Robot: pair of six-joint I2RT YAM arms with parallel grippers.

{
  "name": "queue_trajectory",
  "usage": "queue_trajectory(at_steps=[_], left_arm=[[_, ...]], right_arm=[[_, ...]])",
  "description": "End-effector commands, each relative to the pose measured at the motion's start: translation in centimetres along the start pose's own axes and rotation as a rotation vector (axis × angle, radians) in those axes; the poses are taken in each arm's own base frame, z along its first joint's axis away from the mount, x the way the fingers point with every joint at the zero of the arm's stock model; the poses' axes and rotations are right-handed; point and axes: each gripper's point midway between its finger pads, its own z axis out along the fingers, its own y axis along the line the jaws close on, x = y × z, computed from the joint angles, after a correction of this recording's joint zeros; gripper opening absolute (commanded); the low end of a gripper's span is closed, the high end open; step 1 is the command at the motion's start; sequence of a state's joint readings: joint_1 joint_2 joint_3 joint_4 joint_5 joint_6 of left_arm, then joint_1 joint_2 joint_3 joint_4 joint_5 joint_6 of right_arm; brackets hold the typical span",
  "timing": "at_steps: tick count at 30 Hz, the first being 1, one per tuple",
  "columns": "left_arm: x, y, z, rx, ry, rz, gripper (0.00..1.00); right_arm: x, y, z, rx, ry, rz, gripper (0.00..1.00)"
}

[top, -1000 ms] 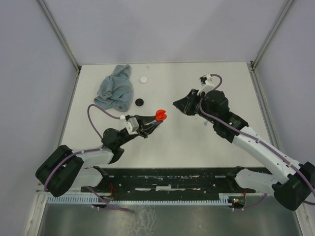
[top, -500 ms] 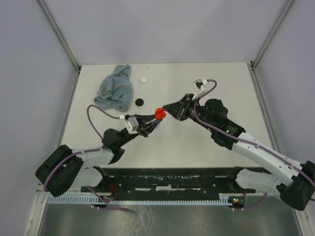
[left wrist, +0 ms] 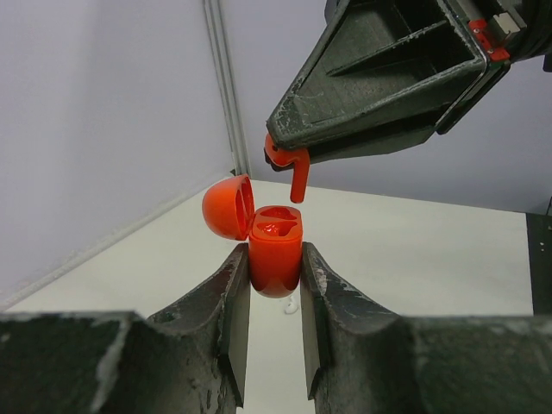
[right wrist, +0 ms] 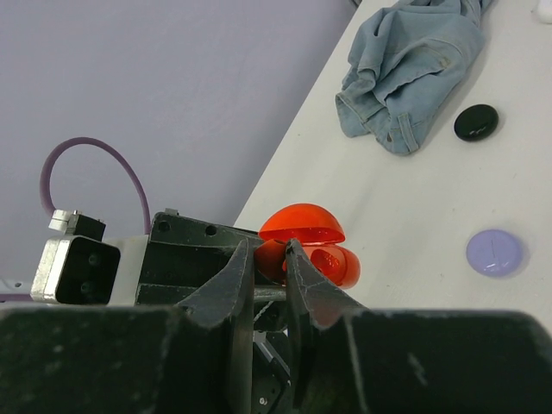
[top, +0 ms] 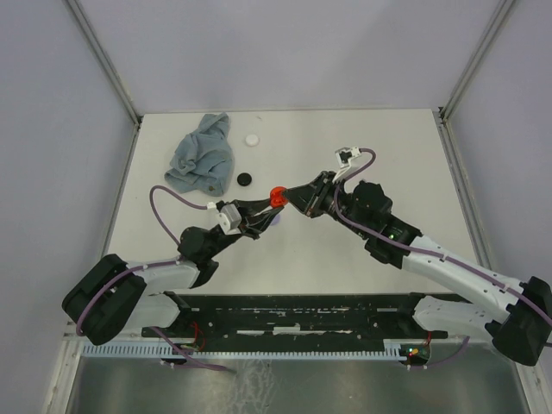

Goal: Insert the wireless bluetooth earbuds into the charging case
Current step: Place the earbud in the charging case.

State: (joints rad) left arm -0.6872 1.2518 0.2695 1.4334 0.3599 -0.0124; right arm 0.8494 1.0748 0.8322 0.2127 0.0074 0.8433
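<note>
Well above the counter (top: pixel 362 155), my left hand (left wrist: pixel 274 276) is clamped tight on the red charging case (left wrist: pixel 276 250), holding it upright with its lid flipped open. My right hand (right wrist: pixel 269 259) is closed, pinching a red earbud (left wrist: pixel 298 179), whose stem hangs just over the case's open sockets.

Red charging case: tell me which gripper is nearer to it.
Left. The left gripper is clamped on the red charging case, lid open; the right gripper hangs just above it, pinching a red earbud over the opening.
</note>
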Motion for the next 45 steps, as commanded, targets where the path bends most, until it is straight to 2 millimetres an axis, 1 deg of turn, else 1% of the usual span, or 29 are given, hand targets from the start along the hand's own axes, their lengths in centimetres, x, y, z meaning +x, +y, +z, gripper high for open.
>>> queue_trajectory(at_steps=[1, 6, 13, 19, 23, 24, 28, 34, 41, 45], left_arm=[[-3.5, 0.7, 1.1, -0.015, -0.126, 0.087, 0.03], [-3.8, 0.7, 1.2, -0.017, -0.136, 0.083, 0.03], [-3.7, 0.6, 1.2, -0.014, -0.135, 0.078, 0.03], [-3.7, 0.6, 1.2, -0.017, -0.140, 0.077, 0.03], [-3.6, 1.1, 1.2, -0.046, -0.137, 0.076, 0.03], [-3.5, 1.1, 1.1, -0.049, -0.133, 0.076, 0.03], [-2.9, 1.2, 1.0, -0.051, -0.118, 0.072, 0.03], [-2.4, 1.1, 0.9, -0.052, -0.106, 0.066, 0.03], [-1.8, 1.1, 0.6, -0.058, -0.091, 0.064, 0.03], [-1.4, 1.0, 0.5, -0.054, -0.078, 0.057, 0.03]], right_arm=[[-1.3, 0.9, 0.3, -0.028, -0.071, 0.023, 0.08], [-0.6, 0.6, 0.5, -0.017, -0.066, 0.033, 0.08], [0.0, 0.4, 0.9, -0.011, -0.065, 0.055, 0.08], [0.0, 0.0, 0.9, 0.013, -0.083, 0.061, 0.08], [0.1, -0.4, 0.6, 0.039, -0.092, 0.058, 0.14], [0.1, -0.3, 0.5, 0.042, -0.095, 0.057, 0.17], [-0.2, -0.2, 0.3, 0.052, -0.097, 0.040, 0.26], [-0.5, -0.3, -0.1, 0.071, -0.106, 0.020, 0.35], [-0.6, -0.4, -0.2, 0.088, -0.096, -0.008, 0.41], [-0.7, -0.9, -0.3, 0.137, -0.068, -0.064, 0.43]])
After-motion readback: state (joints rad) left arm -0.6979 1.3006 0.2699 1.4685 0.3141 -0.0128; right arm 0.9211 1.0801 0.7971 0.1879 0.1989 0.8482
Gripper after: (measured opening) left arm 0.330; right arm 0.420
